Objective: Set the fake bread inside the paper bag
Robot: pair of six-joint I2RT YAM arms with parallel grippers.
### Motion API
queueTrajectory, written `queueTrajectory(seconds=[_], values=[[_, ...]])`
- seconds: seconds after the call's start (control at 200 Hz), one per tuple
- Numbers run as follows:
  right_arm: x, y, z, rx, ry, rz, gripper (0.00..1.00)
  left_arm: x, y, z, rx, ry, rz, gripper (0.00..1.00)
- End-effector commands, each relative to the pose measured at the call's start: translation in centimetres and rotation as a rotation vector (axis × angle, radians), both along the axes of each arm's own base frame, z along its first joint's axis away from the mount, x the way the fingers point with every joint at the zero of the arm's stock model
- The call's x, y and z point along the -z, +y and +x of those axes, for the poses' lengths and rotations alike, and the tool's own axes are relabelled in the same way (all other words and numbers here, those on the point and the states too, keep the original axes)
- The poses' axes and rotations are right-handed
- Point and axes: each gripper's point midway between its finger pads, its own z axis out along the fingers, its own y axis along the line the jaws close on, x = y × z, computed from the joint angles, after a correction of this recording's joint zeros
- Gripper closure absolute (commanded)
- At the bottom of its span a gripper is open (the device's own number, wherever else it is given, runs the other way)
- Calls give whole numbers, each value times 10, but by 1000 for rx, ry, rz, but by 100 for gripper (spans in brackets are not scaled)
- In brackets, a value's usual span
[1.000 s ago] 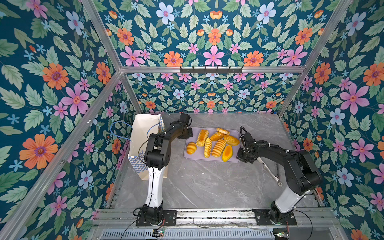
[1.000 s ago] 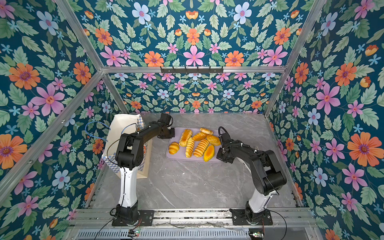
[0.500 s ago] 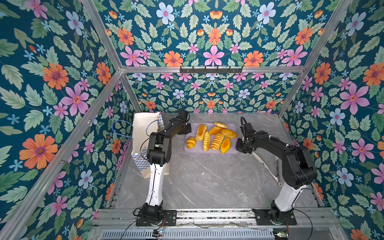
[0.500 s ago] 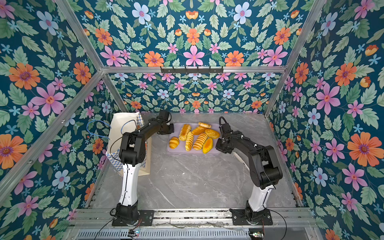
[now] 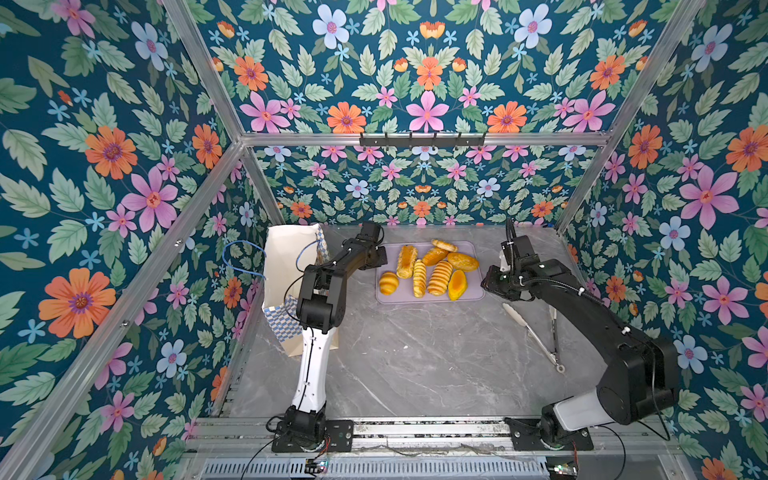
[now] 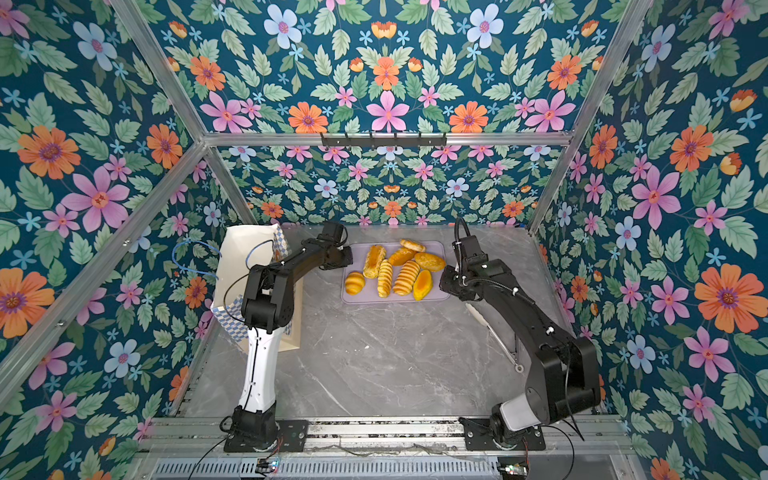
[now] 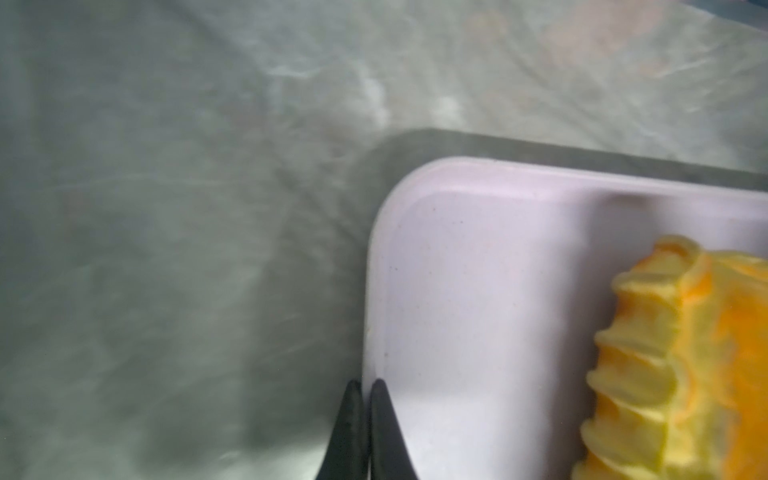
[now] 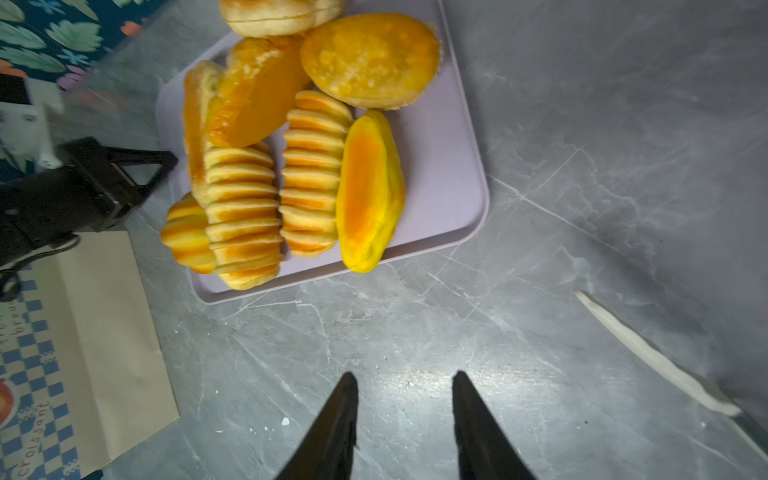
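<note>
Fake bread (image 5: 439,277) lies in a cluster on lilac tray (image 5: 473,289), far-middle of the tabletop (image 5: 415,365). Ridged loaves lie flat, long axes near-to-far, far ends leaning slightly R. Paper bag (image 5: 286,257) stands upright by L wall, apart from tray. L gripper (image 7: 365,388) clenched on tray rim. R gripper (image 8: 405,386) parted, empty, over bare tabletop.

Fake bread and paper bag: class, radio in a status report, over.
Left gripper shut at the tray rim; right gripper open, empty. Fake bread all on tray, paper bag standing to its left. Tongs lie off right, clear of the path.
</note>
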Motion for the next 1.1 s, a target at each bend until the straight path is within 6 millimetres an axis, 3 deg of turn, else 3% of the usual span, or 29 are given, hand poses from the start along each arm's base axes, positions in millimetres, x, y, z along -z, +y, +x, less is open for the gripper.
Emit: queueTrajectory(seconds=[0.0, 0.335, 0.66, 0.77, 0.895, 1.005, 1.095], values=[[-12, -8, -10, 1, -18, -30, 60, 24, -17, -27, 45, 138, -5, 100], [-33, -28, -24, 36, -71, -5, 59, 31, -68, -33, 123, 135, -19, 100], [-31, -41, -34, 58, -69, -9, 59, 11, -124, -34, 228, 88, -92, 97], [-34, -41, -36, 59, -77, -7, 58, -1, -118, -33, 208, 70, -73, 88], [-36, -41, -38, 58, -83, 0, 57, -23, -88, -27, 112, 42, -66, 73], [-38, -40, -42, 56, -91, 8, 56, -54, -66, -24, 57, -16, -93, 60], [-39, -40, -43, 58, -99, 15, 54, -82, -65, -26, 75, -65, -107, 51]])
